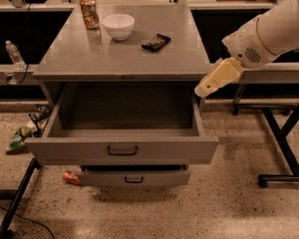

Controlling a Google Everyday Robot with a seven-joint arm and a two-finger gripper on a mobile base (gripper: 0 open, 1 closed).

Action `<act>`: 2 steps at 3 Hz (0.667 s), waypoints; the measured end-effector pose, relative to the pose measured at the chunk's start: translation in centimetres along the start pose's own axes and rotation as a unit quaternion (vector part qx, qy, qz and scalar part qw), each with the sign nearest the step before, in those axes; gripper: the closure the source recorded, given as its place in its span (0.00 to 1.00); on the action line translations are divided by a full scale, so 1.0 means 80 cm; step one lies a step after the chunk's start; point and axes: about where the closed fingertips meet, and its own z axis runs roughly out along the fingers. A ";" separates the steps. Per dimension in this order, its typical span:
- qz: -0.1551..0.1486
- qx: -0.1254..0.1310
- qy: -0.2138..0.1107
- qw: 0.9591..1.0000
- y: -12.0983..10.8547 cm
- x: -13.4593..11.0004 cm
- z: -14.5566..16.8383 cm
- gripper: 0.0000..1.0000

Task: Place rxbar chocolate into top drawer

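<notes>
The rxbar chocolate, a small dark bar, lies flat on the grey cabinet top, right of centre. The top drawer is pulled wide open below it and nothing shows inside; its dark handle sits mid-front. My gripper is cream-coloured and hangs at the end of the white arm. It is just off the cabinet's right front corner, above the drawer's right wall, tip pointing down-left. It is to the right of the bar and lower in the view, and it holds nothing that I can see.
A white bowl and an orange-patterned can stand at the back of the cabinet top. A shallower lower drawer is slightly open. A water bottle, snack bags and an orange packet lie at left. Black stand legs are at right.
</notes>
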 end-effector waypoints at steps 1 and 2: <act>0.000 -0.001 0.001 1.000 0.001 0.000 0.000 0.00; -0.007 0.001 -0.034 0.999 -0.022 -0.029 0.029 0.00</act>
